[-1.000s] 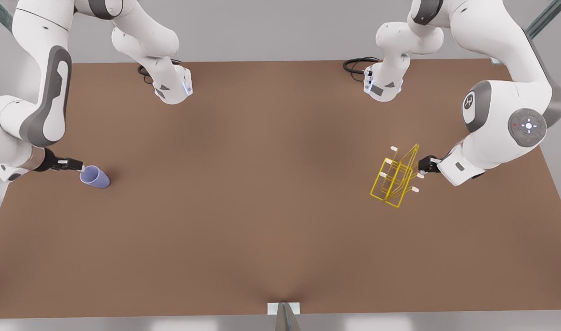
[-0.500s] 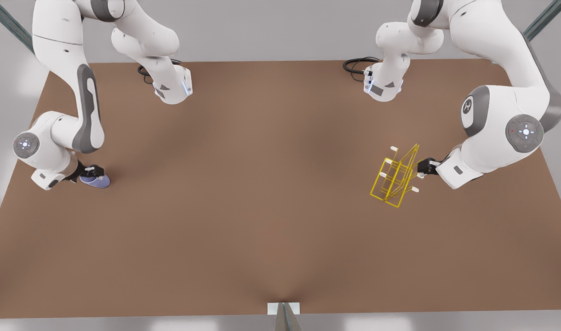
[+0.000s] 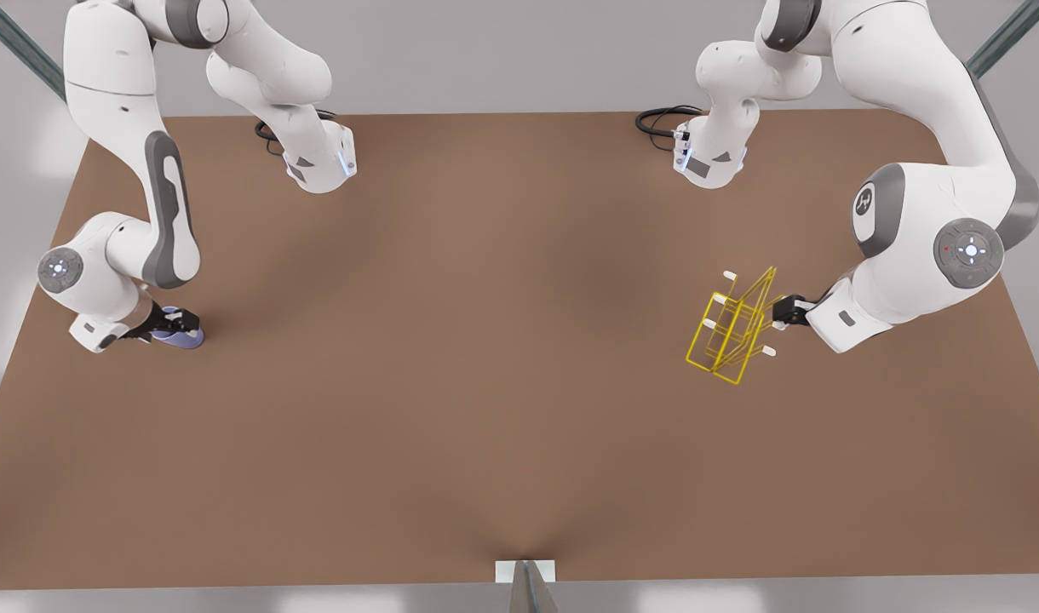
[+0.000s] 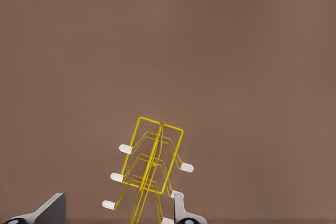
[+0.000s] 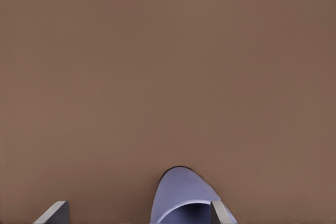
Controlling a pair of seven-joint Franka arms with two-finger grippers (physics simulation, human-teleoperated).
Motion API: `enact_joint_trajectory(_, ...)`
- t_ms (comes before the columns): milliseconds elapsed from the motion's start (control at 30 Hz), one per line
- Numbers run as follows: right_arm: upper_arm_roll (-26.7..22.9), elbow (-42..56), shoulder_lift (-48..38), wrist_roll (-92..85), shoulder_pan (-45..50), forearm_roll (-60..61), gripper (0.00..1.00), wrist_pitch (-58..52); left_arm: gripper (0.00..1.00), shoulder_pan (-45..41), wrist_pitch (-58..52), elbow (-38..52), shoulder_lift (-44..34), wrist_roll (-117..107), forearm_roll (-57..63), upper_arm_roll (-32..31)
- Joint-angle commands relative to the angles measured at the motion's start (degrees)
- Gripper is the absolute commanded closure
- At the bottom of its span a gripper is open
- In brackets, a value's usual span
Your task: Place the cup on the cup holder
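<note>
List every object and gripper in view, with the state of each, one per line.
cup: standing upright on the table, between the right gripper's fingers, not lifted.
cup holder: standing on the table, prongs bare, no cup on it.
right gripper: open, down around the cup at the front view's left.
left gripper: open, at the cup holder's edge at the front view's right.
table: brown, bearing both things.

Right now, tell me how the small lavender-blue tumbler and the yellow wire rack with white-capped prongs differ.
The lavender-blue tumbler is solid and smooth; the yellow wire rack is an open frame of thin wire with white-capped prongs. The tumbler stands upright at the front view's left; the rack stands at its right. The rack is clearly larger. Both rest on the brown table, each with an open gripper at it: right gripper at the tumbler, left gripper at the rack.
</note>
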Motion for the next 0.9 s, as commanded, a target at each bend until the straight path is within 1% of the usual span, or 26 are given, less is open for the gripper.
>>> enact_joint_trajectory(0,0.04,-0.75,0.07,-4.00,-0.05,0.84,0.00,0.99,0.00,0.00,-0.04,-0.07,-0.07,0.17,0.03,0.02)
enact_joint_trajectory(867,0.04,-4.18,2.45,-6.46,-1.90,1.02,0.02,5.46,0.00,0.44,-1.01,-0.33,-0.15,0.70,0.03,0.19)
